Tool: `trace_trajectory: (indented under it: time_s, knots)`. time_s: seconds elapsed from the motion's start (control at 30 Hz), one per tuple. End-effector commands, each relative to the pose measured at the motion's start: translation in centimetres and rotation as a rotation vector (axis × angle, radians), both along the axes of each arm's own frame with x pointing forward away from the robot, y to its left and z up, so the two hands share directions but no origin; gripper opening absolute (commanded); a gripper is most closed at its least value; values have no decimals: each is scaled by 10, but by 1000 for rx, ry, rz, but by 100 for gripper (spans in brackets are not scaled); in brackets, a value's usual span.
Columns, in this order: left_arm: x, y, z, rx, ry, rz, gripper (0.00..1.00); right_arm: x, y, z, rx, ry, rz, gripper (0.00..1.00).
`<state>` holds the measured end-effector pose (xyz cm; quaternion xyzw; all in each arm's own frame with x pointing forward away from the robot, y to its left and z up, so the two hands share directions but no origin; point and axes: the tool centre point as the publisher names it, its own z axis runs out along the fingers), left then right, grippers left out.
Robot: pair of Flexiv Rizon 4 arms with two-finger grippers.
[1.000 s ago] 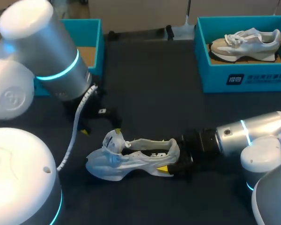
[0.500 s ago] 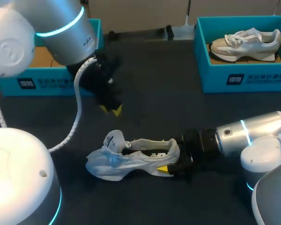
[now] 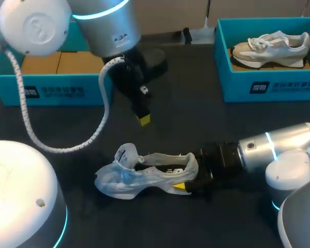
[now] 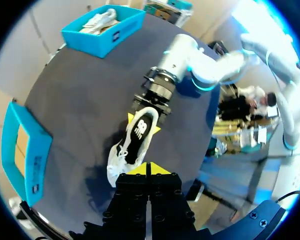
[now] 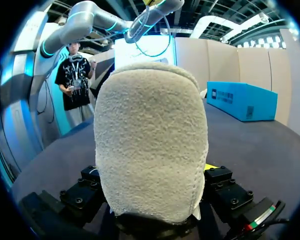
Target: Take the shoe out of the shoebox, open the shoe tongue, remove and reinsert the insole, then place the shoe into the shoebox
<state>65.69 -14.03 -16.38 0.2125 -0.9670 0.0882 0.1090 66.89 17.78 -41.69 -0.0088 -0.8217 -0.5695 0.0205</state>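
Shoe (image 3: 144,173) handling hazards, as we judge them from the current state:

1. Left side. Our left gripper (image 3: 143,120) has its fingers pressed together with nothing between them. If it comes down onto the shoe in this state, it would push the tongue and laces inward instead of pinching them. We would part the fingers before any contact.
2. Middle. The upper looks soft and thin. A downward press there could collapse it over the insole (image 4: 139,132) and close the opening.
3. Right side. Our right gripper (image 4: 144,121) holds the shoe at the heel only. A pull on the tongue or insole far ahead of those fingers could lever the shoe and twist or drag it out of the grasp.
4. Right wrist view. The heel fills the space ahead of the fingers, so this camera cannot warn us of a slip.

Position relative to the fingers:

- Left fingers: the shoe lies below and ahead of the closed tips, well apart from them. Its opening is turned up toward them, and the dark insole shows inside.
- Right fingers: clenched on the heel from two sides, with one yellow tip on each flank. The toe points straight away from them, and the shoe appears to rest on the table (image 3: 196,119).
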Motion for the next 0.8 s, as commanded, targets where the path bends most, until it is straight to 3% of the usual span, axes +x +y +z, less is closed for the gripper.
trace_trajectory:
  time_s: [0.03, 0.2, 0.53, 0.8]
  knots:
    - [-3, -5, -22, -2, 102, -281, 0, -1, 2, 1, -7, 1, 0, 0]
    - [-7, -7, -36, -139, 111, -522, 0, -1, 2, 1, -7, 1, 0, 0]
    - [-7, -7, -36, -139, 111, -522, 0, -1, 2, 1, -7, 1, 0, 0]
    - [-11, -16, -72, -105, 82, -601, 0, -1, 2, 1, -7, 1, 0, 0]
